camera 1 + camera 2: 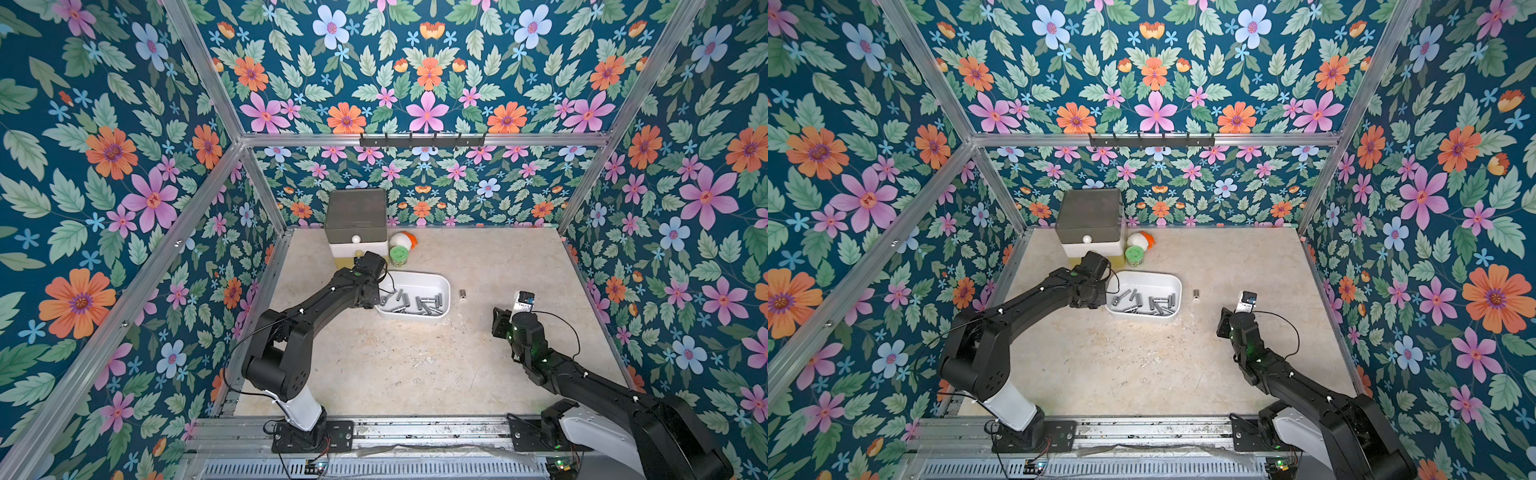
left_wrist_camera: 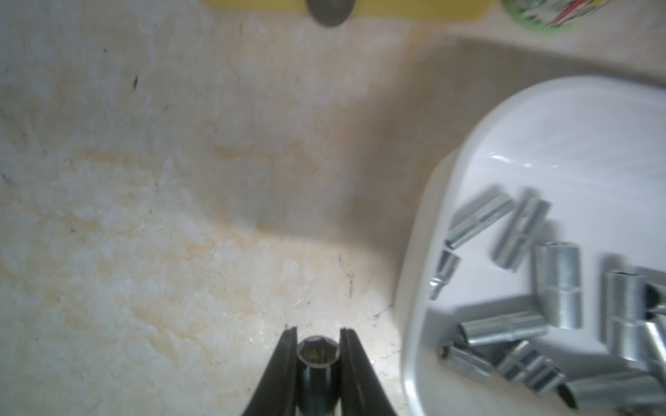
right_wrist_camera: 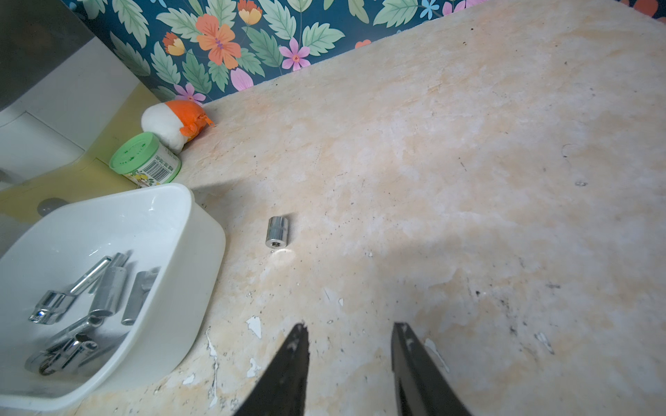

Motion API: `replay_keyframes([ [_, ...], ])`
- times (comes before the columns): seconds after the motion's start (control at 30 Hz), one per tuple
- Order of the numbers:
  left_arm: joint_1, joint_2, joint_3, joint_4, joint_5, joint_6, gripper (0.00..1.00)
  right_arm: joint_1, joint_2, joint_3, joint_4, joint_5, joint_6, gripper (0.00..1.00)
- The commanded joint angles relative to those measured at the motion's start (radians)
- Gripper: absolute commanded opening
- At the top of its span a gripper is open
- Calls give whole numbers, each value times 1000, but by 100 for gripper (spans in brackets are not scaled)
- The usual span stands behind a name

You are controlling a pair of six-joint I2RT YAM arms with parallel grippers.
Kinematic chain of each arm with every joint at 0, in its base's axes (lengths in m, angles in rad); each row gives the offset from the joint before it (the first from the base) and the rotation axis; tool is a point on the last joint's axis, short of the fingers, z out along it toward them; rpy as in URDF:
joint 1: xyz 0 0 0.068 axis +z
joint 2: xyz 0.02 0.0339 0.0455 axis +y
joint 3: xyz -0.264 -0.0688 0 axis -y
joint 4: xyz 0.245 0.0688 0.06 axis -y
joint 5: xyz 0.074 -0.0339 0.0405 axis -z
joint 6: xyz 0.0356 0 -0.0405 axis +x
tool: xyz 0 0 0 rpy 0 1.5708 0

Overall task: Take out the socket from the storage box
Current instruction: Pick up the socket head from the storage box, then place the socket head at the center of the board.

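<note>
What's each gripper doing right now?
Left gripper: closed on a socket.
Right gripper: open, empty.

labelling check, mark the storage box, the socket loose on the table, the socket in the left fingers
storage box [image 1: 424, 286], in a top view, bare inner floor
loose socket [image 3: 276, 232], right wrist view, side
held socket [image 2: 318, 351], left wrist view, open end

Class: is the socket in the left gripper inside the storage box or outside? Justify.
Outside. The left gripper clamps the socket over bare table, beside the storage box.
</note>
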Motion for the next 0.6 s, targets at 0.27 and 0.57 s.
replay_keyframes([
  [0.27,22,90,-92,164,68,-16,0,1,4,8,11,0,3,43],
  [0.57,29,117,-108,178,72,-17,1,2,-2,6,10,2,3,43],
])
